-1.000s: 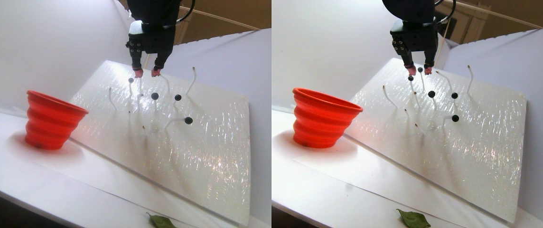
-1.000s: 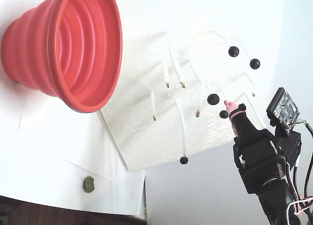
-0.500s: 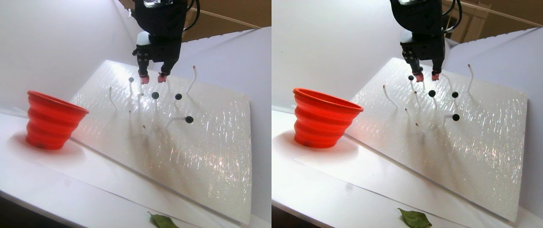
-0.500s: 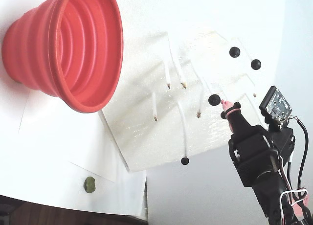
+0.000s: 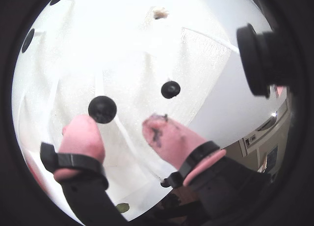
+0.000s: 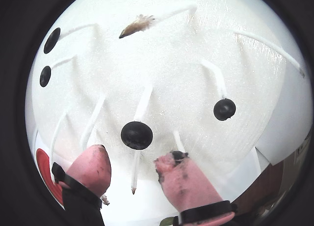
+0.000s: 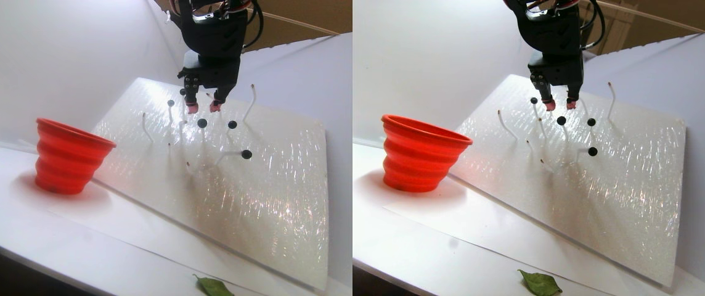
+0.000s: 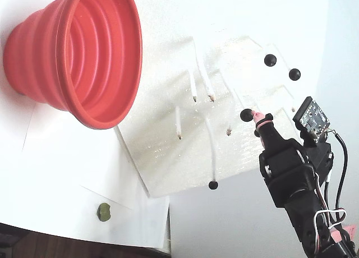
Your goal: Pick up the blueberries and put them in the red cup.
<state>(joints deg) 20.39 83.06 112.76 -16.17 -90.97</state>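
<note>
The red cup (image 7: pixel 69 157) stands on the counter (image 7: pixel 13 216) at the far left of the stereo pair view. To its right, the blueberries (image 6: pixel 136 135) sit on thin white stalks (image 6: pixel 143 102) on a tilted white board (image 7: pixel 266 203). The pink fingers (image 6: pixel 95 168) are open and hold nothing, one on each side of a berry; it looks tiny, light and smooth, so I think they should pinch it gently around its middle.

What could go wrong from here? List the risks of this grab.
1. The gripper is open with the target blueberry ahead of its pink fingertips, not yet between them; closing now could miss it or knock it off.
2. The berry sits on a thin white stalk, which may bend or spring.
3. The red cup stands well away, so the berry could drop in transit.
</note>
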